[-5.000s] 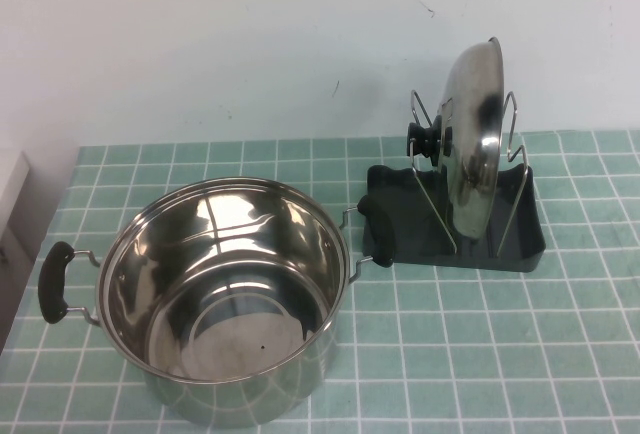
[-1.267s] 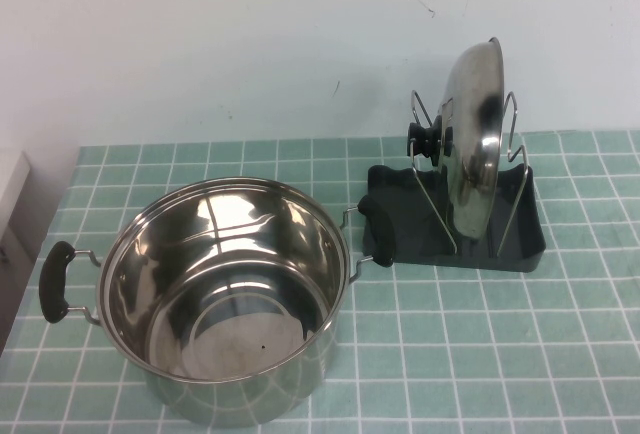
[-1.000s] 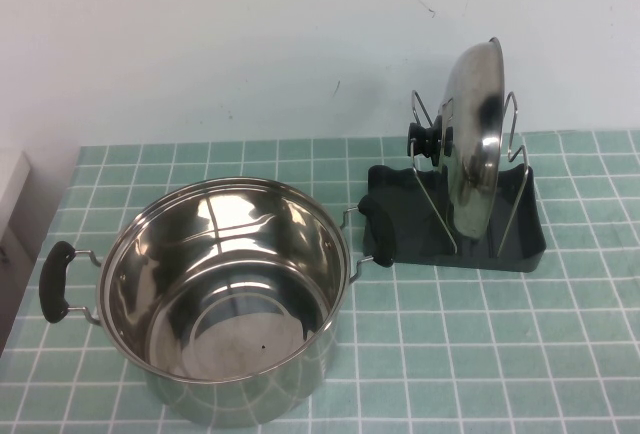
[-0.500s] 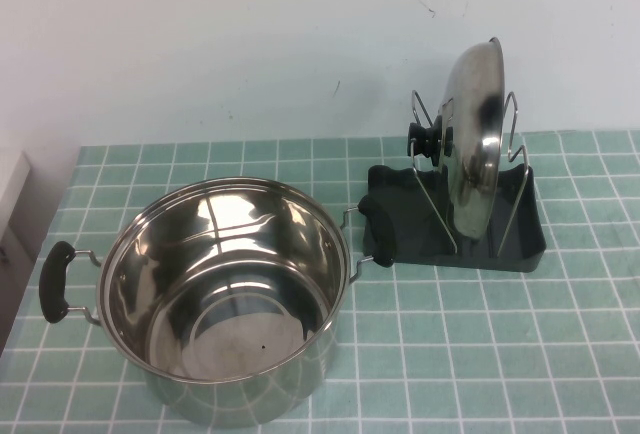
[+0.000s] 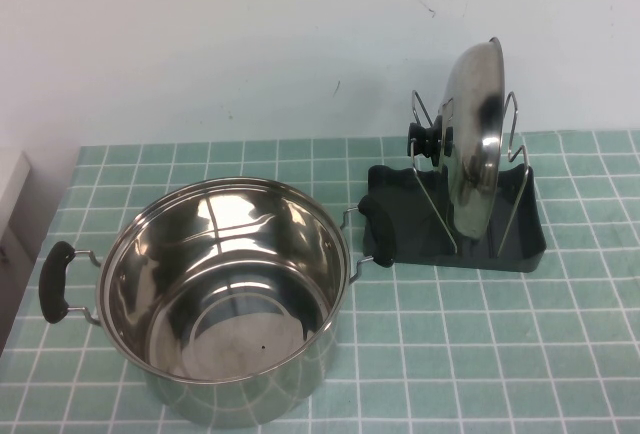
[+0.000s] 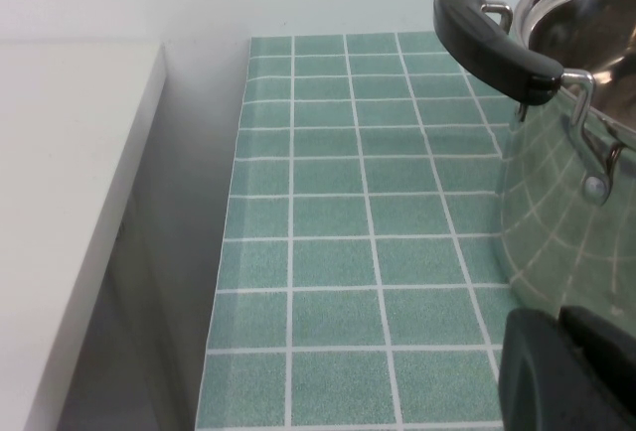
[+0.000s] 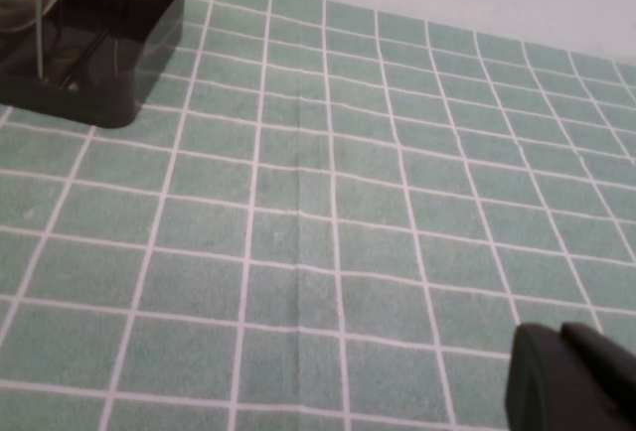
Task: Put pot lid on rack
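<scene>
The pot lid [image 5: 473, 134] is standing on edge in the rack [image 5: 455, 222], far right on the worktop [image 5: 480, 354]. The left hand [image 6: 566, 371] is hovering near the pot [image 5: 225, 294], the right hand [image 7: 566, 379] over bare worktop; I cannot tell either's grip.

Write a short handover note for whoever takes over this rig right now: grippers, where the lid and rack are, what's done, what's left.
Left gripper: low over the tiles beside the pot, holding nothing.
Right gripper: low over bare tiles, away from the rack, holding nothing.
Neither arm shows in the high view.
Pot lid: stands on edge between the rack's wire loops, knob toward the pot, untouched by either gripper.
Pot sits open on the robot's left side of the table.
Done: lid is on the rack.
Left: nothing visible, apart from checking the lid stays put.
</scene>
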